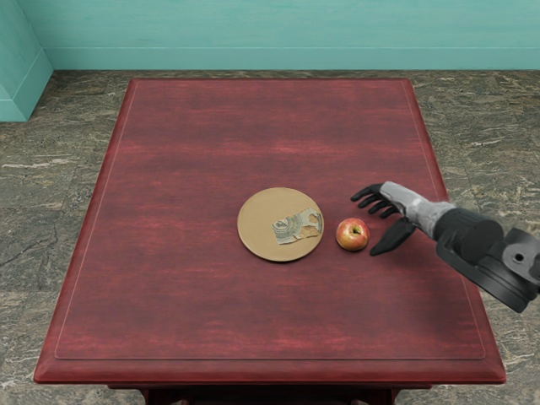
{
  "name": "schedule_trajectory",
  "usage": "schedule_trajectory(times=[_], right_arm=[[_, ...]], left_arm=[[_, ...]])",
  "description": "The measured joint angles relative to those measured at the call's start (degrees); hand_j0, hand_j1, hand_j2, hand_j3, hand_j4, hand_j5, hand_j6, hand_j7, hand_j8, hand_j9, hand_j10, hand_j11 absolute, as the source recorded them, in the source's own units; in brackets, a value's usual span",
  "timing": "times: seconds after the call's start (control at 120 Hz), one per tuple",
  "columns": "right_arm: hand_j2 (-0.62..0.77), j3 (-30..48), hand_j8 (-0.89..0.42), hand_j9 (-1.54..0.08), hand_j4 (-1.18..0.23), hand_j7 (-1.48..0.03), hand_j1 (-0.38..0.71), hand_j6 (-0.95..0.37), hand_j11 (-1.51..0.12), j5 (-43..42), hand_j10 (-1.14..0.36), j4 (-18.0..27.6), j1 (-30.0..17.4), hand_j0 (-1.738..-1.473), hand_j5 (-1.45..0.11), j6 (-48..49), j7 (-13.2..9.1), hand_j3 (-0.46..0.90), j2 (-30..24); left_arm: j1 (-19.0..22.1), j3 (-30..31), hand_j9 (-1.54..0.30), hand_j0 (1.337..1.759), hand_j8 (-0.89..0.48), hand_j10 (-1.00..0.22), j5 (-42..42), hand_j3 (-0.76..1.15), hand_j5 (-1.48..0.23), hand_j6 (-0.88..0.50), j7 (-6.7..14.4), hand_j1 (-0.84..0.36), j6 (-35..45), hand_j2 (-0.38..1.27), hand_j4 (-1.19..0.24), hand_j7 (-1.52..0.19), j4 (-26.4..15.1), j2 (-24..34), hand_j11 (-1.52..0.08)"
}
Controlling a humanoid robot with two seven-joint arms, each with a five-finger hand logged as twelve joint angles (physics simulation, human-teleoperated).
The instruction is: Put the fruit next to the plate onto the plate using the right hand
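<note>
Lying on the dark red wooden table (211,321), the small round red apple (353,234) sits just beside the right rim of the flat round tan plate (261,224), with a narrow strip of tabletop between them. The plate is near the table's middle, well apart from every edge, and wide open wood runs to its left, behind it and in front of it. A crumpled grey-and-tan object (297,227) covers part of the plate's right half, near the rim facing the apple. The right hand (391,215), dark-fingered on a grey wrist, reaches in from the right edge and hovers just right of the apple. Its fingers (369,197) are spread and hold nothing, and its thumb (390,242) angles toward the fruit without visibly touching it.
</note>
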Motion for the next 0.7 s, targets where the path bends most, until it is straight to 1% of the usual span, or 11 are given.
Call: schedule_trajectory(times=[0.083,0.342,0.7], right_arm=[[-0.06,0.0,-0.33,-0.43,-0.33,-0.43,0.04,-0.33,-0.43,-0.4,-0.33,0.4,-0.3,-1.658,-0.43,-1.0,0.0,0.0,0.7],[-0.07,0.0,-0.38,-0.49,-0.38,-0.49,0.1,-0.38,-0.49,-0.9,-0.38,0.6,-0.2,-1.658,-0.49,-1.9,0.0,0.0,2.4],[-0.08,-0.1,-0.4,-0.51,-0.4,-0.51,0.12,-0.4,-0.51,-1.0,-0.4,0.4,-0.5,-1.658,-0.51,-2.1,0.0,0.0,4.3]], left_arm=[[0.0,0.0,-0.01,1.658,-0.01,-0.01,0.0,0.0,-0.01,-0.01,0.0,0.34,0.0,0.0,-0.01,-0.01,0.0,0.0,-0.01],[0.0,0.0,-0.01,1.658,-0.01,-0.01,0.0,0.0,-0.01,-0.01,0.0,0.34,0.0,0.0,-0.01,-0.01,0.0,0.0,-0.01],[0.0,0.0,-0.01,1.658,-0.01,-0.01,0.0,0.0,-0.01,-0.01,0.0,0.34,0.0,0.0,-0.01,-0.01,0.0,0.0,-0.01]])
